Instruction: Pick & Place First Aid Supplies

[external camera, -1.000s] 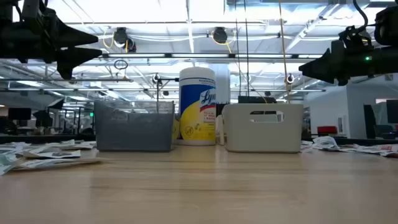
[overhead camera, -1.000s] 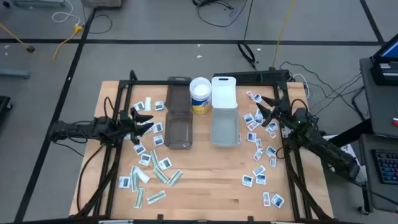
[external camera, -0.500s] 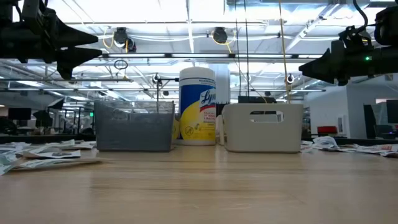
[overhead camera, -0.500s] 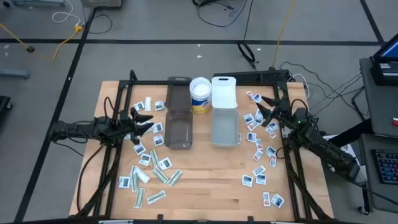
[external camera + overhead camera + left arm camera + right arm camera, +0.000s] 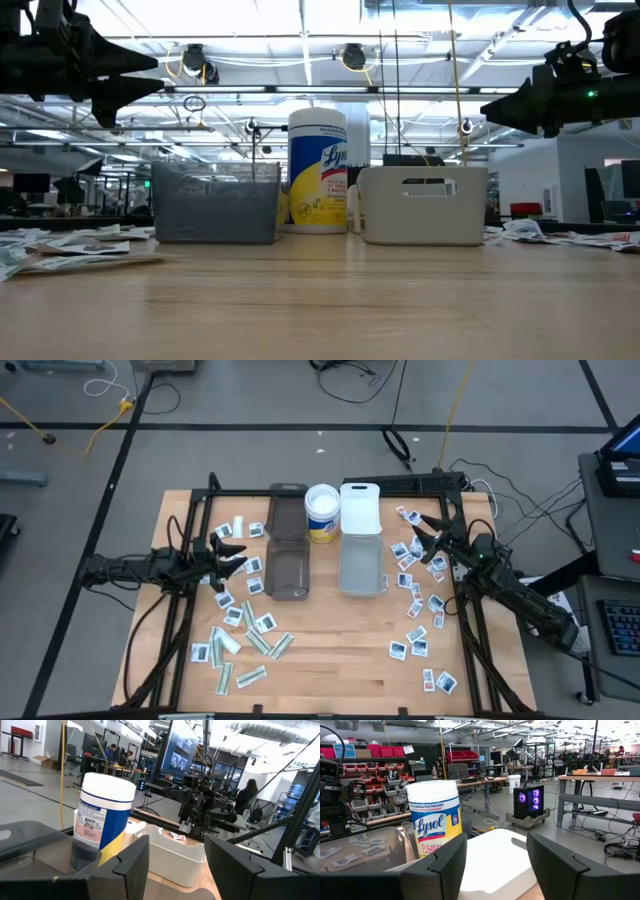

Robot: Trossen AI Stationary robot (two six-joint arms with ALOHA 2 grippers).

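Observation:
Small flat packets, white squares with blue print and pale green strips, lie scattered on the wooden table: one cluster on the left [image 5: 240, 630], another on the right [image 5: 415, 595]. A smoky bin [image 5: 288, 568] and a white bin [image 5: 361, 565] stand mid-table. My left gripper [image 5: 232, 556] hovers open, level, above the left packets, left of the smoky bin. My right gripper [image 5: 422, 542] hovers open above the right packets, right of the white bin. Each wrist view shows its own fingers parted with nothing between them: left gripper [image 5: 176, 865], right gripper [image 5: 496, 855].
A Lysol wipes canister [image 5: 322, 512] stands between the bins' far ends, with a white lid [image 5: 360, 510] and a dark lid [image 5: 288, 512] behind the bins. Black frame rails [image 5: 175, 620] run along both table sides. Bare wood lies at the table's near middle [image 5: 330, 660].

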